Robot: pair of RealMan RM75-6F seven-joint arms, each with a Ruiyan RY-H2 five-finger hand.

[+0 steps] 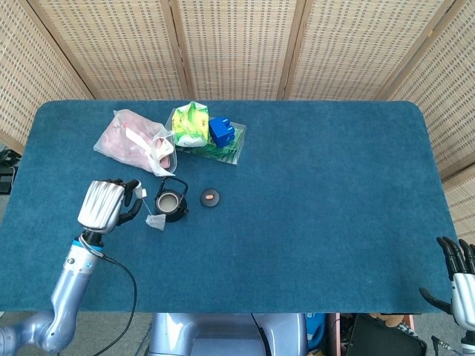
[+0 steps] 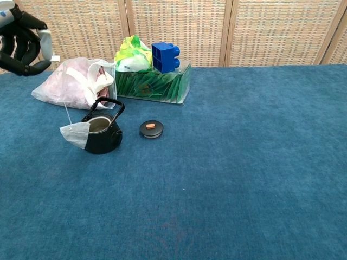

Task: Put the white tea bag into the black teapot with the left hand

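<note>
The left arm rises from the near left edge of the blue surface (image 1: 334,208), its forearm sloping up and inward. The left robot hand (image 1: 104,205) is raised above the surface, back of the hand toward the head camera, fingers curled in. In the chest view it sits high at the upper left, dark fingers (image 2: 24,46) bent around a small white tag at the end of a thin string. So the left robot hand is closed narrowly, pinching that tag.

The white tea bag (image 2: 75,134) hangs from the string, lifted off the surface, just beside the left flank of the black teapot (image 2: 101,131). Whether it touches the pot cannot be told. The teapot stands upright toward the left of the surface with its handle raised and its mouth uncovered. Its round lid (image 2: 151,129) lies just to the right of it.

Toward the far left edge lie a pink plastic bag (image 1: 133,141), a green box (image 2: 157,84), a yellow-green packet (image 2: 132,54) and a blue block (image 2: 165,56).

The right robot hand (image 1: 459,278) shows only at the near right corner, off the surface, holding nothing, fingers spread and pointing up.
</note>
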